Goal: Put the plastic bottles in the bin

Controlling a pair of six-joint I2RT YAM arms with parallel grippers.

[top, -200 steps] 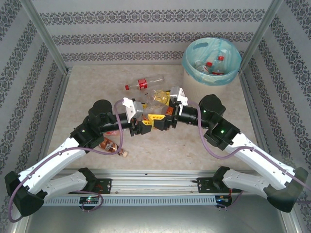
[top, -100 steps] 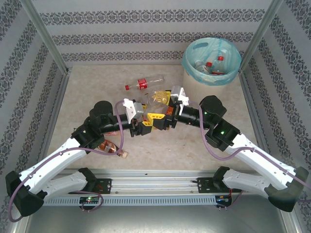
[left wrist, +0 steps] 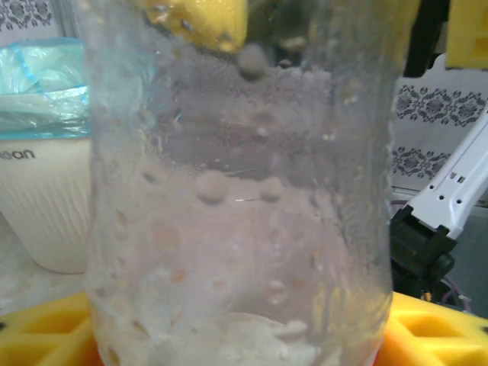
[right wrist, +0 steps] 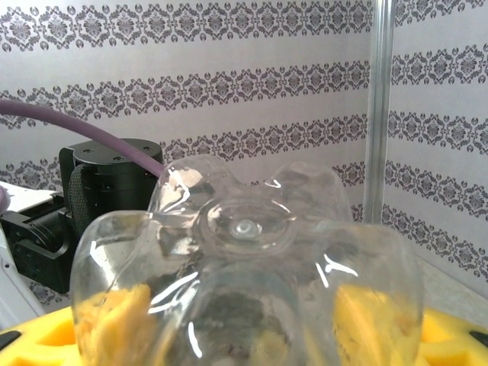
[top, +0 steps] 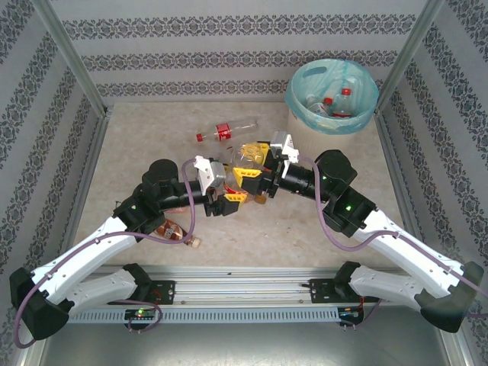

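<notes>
One clear bottle (top: 248,155) sits pinched in the right pincer (top: 248,178) — the left pincer (top: 233,200), spread apart, has it right in front.

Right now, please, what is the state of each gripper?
Left gripper: around the clear bottle; whether it grips cannot be told.
Right gripper: closed, holding the clear bottle.

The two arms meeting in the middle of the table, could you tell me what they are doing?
The right gripper is clamped on a clear plastic bottle at mid-table. The left gripper sits close against it, fingers apparently open. A red-labelled bottle lies on the table behind them and another bottle under the left arm. The bin at the far right holds a few bottles.
</notes>
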